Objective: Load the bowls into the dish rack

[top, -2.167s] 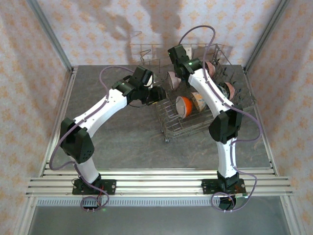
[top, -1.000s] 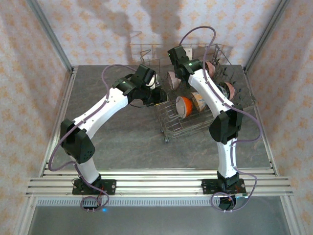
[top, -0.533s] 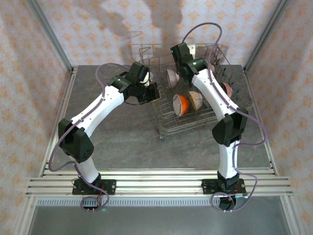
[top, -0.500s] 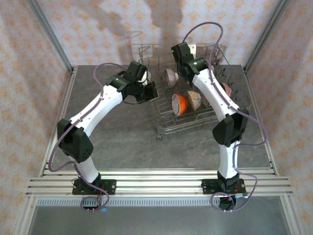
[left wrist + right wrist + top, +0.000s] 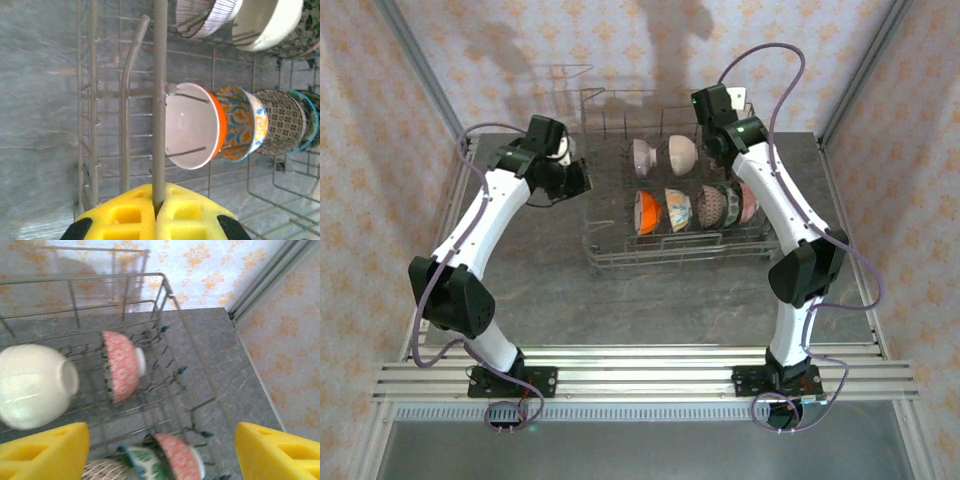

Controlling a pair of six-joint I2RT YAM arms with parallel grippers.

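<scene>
Grey dish rack (image 5: 670, 258) has an orange bowl (image 5: 645, 213), cream bowl (image 5: 30, 385) and seemingly pink-speckled bowl (image 5: 120, 367).

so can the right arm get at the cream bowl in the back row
Probably yes: its open fingers sit close above the cream bowl, with nothing between them; only tines of the dish rack and the lilac bowl beside it crowd it.

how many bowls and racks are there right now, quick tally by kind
bowls: 8 (5 in the near row, 3 in the far row)
dish rack: 1
total: 9
</scene>
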